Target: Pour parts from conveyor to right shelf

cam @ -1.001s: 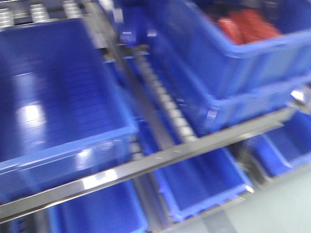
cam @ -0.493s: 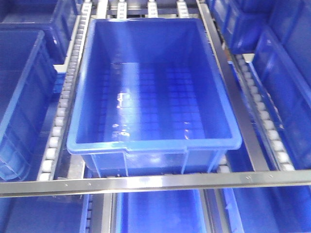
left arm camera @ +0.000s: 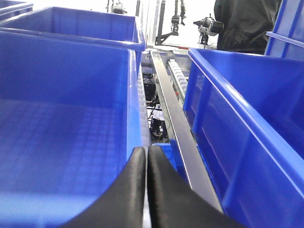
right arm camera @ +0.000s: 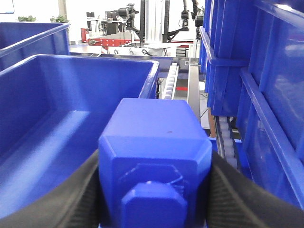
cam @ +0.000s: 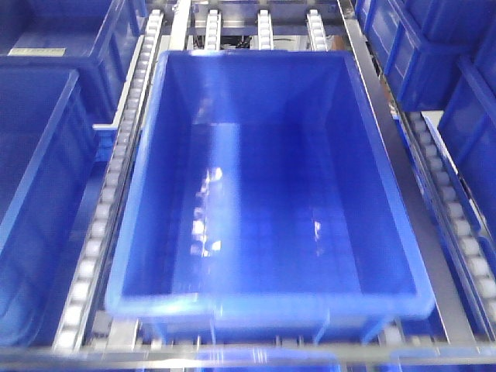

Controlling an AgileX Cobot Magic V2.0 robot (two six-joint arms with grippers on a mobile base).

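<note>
Steel rails set with rows of small white rollers make up the right shelf (cam: pixel 116 178), and large blue plastic bins stand in its lanes. In the front view a central bin (cam: pixel 263 85) fills the middle lane, its gridded floor glossy with reflections, and more bins crowd it on both sides.

The block (right arm camera: pixel 154 137) is bright blue plastic, boxy with chamfered edges and a smooth top. A faceted knob (right arm camera: pixel 152 204) sticks out of the face turned toward the right wrist camera. The right gripper (right arm camera: pixel 154 166) has it clamped, black fingers (right arm camera: pixel 71 199) pressed to both flanks and spread only to the block's width. The block sits in front of the right-hand corner of an open bin (right arm camera: pixel 71 95), with a roller rail (right arm camera: pixel 170 80) just beyond and stacked bins (right arm camera: pixel 247 71) close on the right.

The left gripper (left arm camera: pixel 147 159) holds nothing; its two black fingers (left arm camera: pixel 128 190) meet along a thin seam. It points along the gap between two bins, where a steel rail (left arm camera: pixel 175 118) runs.

No writing shows on the block. A white label (cam: pixel 35 51) on a far-left bin is too blurred to read.

Behind the rack stands a person in dark clothing (left arm camera: pixel 244 21), and red-framed equipment (right arm camera: pixel 107 42) shows far back.
</note>
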